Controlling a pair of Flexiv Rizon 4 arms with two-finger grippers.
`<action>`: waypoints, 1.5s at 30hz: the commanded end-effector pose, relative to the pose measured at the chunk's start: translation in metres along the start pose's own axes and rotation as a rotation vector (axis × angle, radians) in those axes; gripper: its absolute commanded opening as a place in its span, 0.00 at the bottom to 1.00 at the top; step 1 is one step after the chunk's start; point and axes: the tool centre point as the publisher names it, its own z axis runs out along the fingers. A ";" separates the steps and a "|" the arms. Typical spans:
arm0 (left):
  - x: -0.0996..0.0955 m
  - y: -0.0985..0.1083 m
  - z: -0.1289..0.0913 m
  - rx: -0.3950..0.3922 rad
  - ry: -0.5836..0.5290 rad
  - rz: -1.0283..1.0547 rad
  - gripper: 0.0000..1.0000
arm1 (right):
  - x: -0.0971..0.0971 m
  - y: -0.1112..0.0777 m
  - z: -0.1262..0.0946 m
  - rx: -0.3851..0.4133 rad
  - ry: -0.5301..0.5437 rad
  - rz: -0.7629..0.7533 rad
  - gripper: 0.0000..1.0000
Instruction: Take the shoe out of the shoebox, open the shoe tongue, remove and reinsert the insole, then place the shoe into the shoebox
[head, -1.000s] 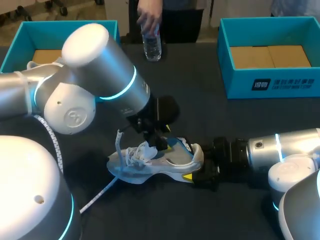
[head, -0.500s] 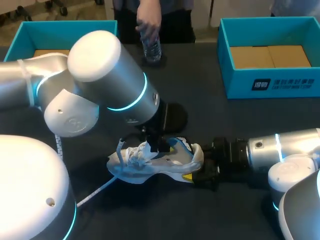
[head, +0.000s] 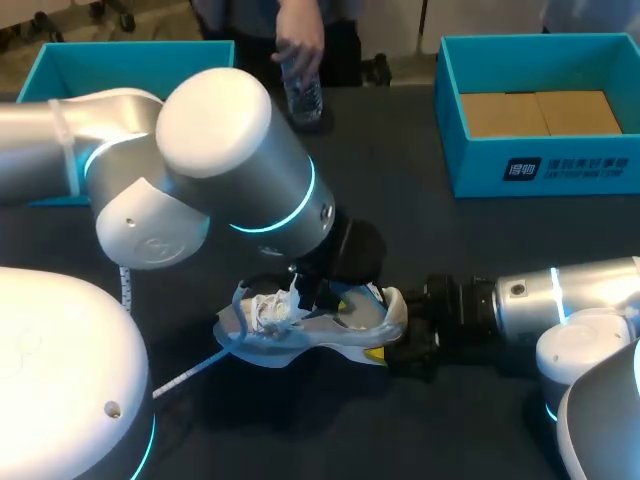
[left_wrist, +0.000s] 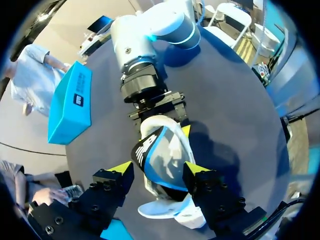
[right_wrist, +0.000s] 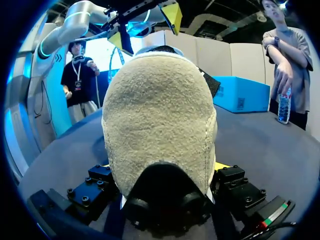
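Observation:
A white and blue shoe (head: 335, 328) lies on the dark table with its heel toward my right arm. My right gripper (head: 397, 346) is shut on the padded heel (right_wrist: 160, 115), which fills the space between its fingers (right_wrist: 230, 176). My left gripper (head: 308, 292) hangs over the lace area. In the left wrist view the raised black and blue tongue (left_wrist: 157, 150) stands between its yellow tips (left_wrist: 120, 169). That gripper (left_wrist: 157, 170) is open, its tips close beside the tongue. It also shows above the heel in the right wrist view, as the left gripper (right_wrist: 145, 27).
An open teal shoebox (head: 540, 165) stands at the back right, and a second teal box (head: 40, 75) at the back left. At the far edge a person's hand holds a clear bottle (head: 304, 98). A white cable (head: 190, 383) runs beside the shoe's toe.
My left arm has swung to the right, its bulky joints now above the shoe's toe side. Its gripper stays at the tongue. The right arm and the shoe have hardly moved.

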 end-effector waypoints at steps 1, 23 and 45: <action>-0.002 -0.002 0.003 -0.003 -0.001 0.012 0.62 | 0.001 -0.002 0.003 0.004 -0.002 -0.001 0.00; -0.004 -0.011 0.017 -0.084 -0.030 0.181 0.49 | 0.001 -0.002 0.003 0.004 -0.002 -0.001 0.00; -0.002 -0.008 0.017 -0.095 -0.001 0.314 0.64 | 0.001 -0.002 0.003 0.004 -0.002 -0.001 0.00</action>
